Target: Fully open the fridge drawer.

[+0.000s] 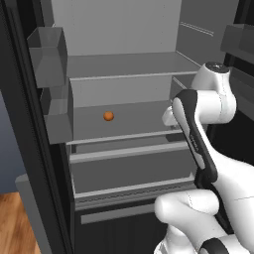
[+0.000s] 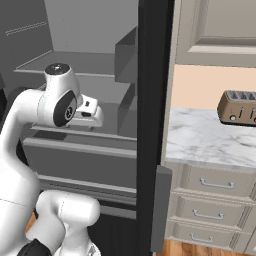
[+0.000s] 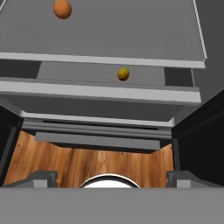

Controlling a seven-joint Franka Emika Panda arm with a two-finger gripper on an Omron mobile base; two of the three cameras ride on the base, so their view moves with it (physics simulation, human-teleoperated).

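The fridge [image 1: 124, 30] stands open in front of the robot, its grey inside laid out in tiers, with its black door edge [image 2: 150, 125] running top to bottom through the right base view. Beside that edge, off to the right, is a marble counter [image 2: 210, 140] over a stack of pale cabinet drawers [image 2: 215, 185], and a brown toaster [image 2: 239, 107] sits on the counter against the peach wall. The white arm [image 1: 198, 144] rises in front of the fridge's right half and bends in over the shelves. Low in the fridge sits the fridge drawer [image 1: 131, 171], a wide shallow grey bin with a pale top rim, pulled out a little from under the shelf above it; from the hand view its flat front [image 3: 96, 105] juts forward past the shelf edge and a small yellow fruit [image 3: 123, 73] lies inside it near the middle. Two boxy door bins [image 1: 49, 54] hang on the left door, one above the other. On the shelf [image 1: 124, 119] just above the drawer rests a small orange ball [image 1: 108, 116], left of centre. The gripper [image 3: 111, 179] hangs above the drawer front, looking down at the wooden floor [image 3: 87, 162], its two dark fingertips [image 3: 41, 178] spread wide apart with nothing between them.
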